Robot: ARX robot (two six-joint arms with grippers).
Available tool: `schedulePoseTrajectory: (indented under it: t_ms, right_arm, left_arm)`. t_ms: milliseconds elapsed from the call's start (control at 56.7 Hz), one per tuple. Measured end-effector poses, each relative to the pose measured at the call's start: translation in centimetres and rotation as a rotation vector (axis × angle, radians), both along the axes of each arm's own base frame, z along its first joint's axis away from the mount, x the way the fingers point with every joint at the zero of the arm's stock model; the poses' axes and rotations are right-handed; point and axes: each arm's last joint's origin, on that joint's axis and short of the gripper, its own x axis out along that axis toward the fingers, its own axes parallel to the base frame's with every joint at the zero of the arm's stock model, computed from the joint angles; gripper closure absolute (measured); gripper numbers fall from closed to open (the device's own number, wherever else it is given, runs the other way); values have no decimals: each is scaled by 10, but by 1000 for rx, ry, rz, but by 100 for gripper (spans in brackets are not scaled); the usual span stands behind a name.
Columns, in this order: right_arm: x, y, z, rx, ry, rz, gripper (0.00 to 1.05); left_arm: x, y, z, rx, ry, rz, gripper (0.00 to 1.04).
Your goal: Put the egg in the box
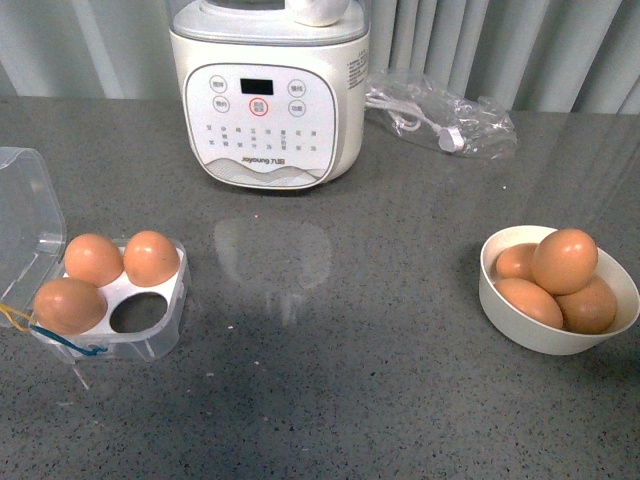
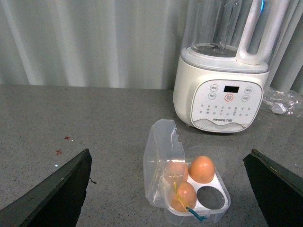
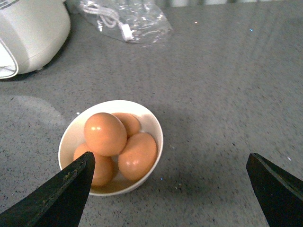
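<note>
speckled grey counter (image 1: 400, 400), box (image 1: 168, 335), maybe curtain (image 1: 80, 50)

Counter: dark grey speckled stone-look top (image 1: 400, 400), filling the lower part of every view
Backdrop: pale grey-white pleated curtain (image 1: 80, 50) hanging right behind the counter's far edge
Light: soft and even; the top is glossy enough that the white kitchen appliance (image 1: 265, 110) leaves a faint pale reflection in front of itself
Back-edge clutter: crumpled clear plastic bag (image 1: 445, 120) with a white cable inside, just beside the appliance
Marks: couple of tiny red specks (image 2: 61, 145) on the counter, left wrist view
</note>
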Motion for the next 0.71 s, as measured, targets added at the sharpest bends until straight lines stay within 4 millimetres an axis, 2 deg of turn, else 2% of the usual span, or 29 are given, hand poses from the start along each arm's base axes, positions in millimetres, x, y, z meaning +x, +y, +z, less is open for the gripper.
schedulePoseTrajectory:
  t_ms: [106,229,388,705]
  right_arm:
    - [19,6,-4,-17,11,150,7]
    - [30,13,-11,-13,38,240,7]
    - [37,20,-21,-52,64,275,7]
    - [49,21,-24,-88,78,315,7]
  left_arm:
    - [0,0,0,0,0,0,7]
    - [0,0,0,0,0,0,7]
    - [0,0,0,0,0,0,7]
    - [0,0,0,0,0,0,7]
